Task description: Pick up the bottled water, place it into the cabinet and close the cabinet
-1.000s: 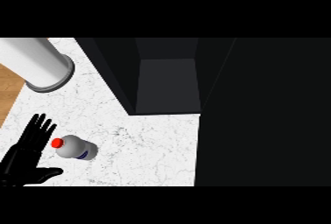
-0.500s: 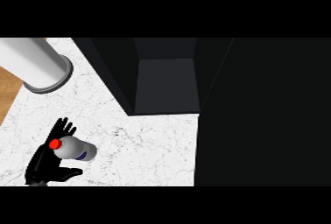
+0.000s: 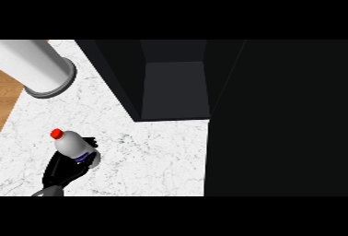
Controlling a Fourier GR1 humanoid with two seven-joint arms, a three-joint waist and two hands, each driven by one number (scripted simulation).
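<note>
No text, label or number is readable.

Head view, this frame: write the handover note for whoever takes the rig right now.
Left hand: curled round the bottled water at the counter's lower left, red cap up.
Right hand: not in view.
Cabinet: open, dark interior showing, nothing visible inside.
Done: bottle grasped.
Left: carry it up and right into the cabinet, release, close the cabinet.
Also on the counter: a grey cylinder at upper left, away from the likely path.
</note>
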